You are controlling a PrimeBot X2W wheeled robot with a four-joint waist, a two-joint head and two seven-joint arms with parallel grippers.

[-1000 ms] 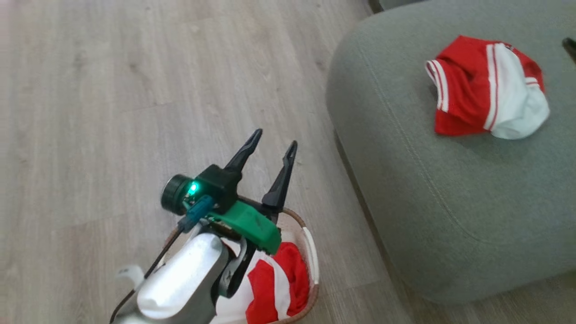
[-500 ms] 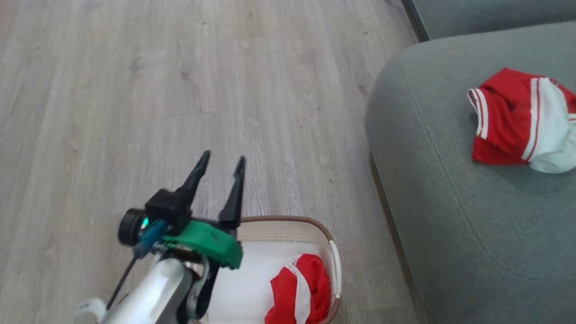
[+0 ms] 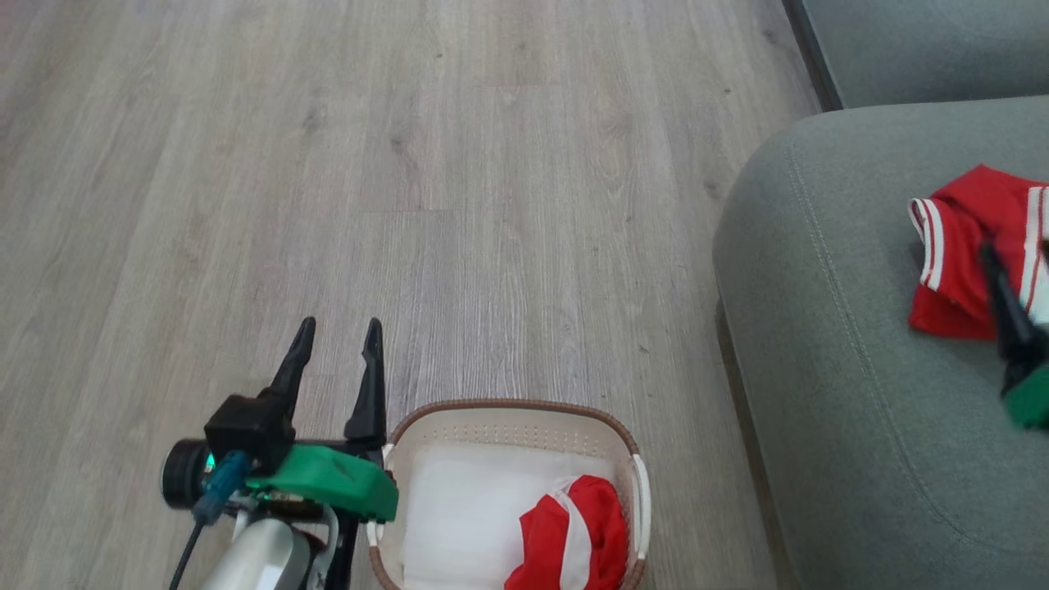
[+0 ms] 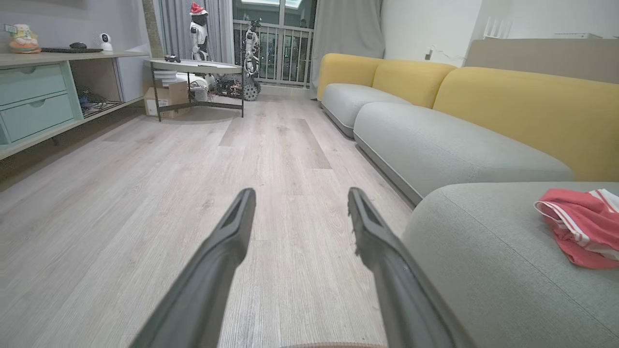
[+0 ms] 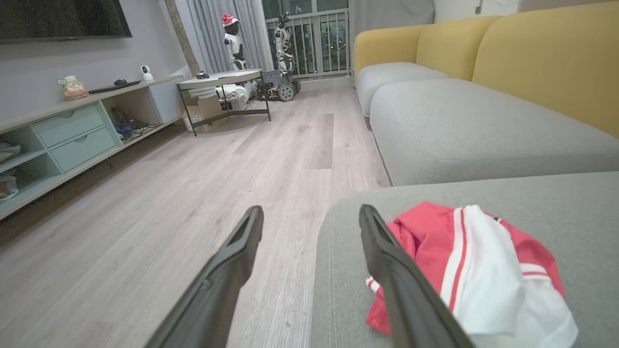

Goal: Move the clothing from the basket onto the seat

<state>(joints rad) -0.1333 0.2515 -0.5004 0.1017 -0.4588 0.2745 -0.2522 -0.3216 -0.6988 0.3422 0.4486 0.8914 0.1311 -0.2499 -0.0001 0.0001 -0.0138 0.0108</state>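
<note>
In the head view we see our left tool at the lower left of the frame. Its two dark fingers are spread wide with nothing between them, pointing up the picture over the wooden floor, just left of the basket. The basket stands on the floor at the bottom centre, near the seat but apart from it. In its lower right part a crumpled red garment with a white stripe lies on the white liner. At the right edge a second garment, red with white stripes, rests on the seat. In the right wrist view our right tool also stands wide and empty, over the seat's near corner. Its right-hand finger overlaps the second garment at lower right, and we cannot tell whether they touch.
</note>
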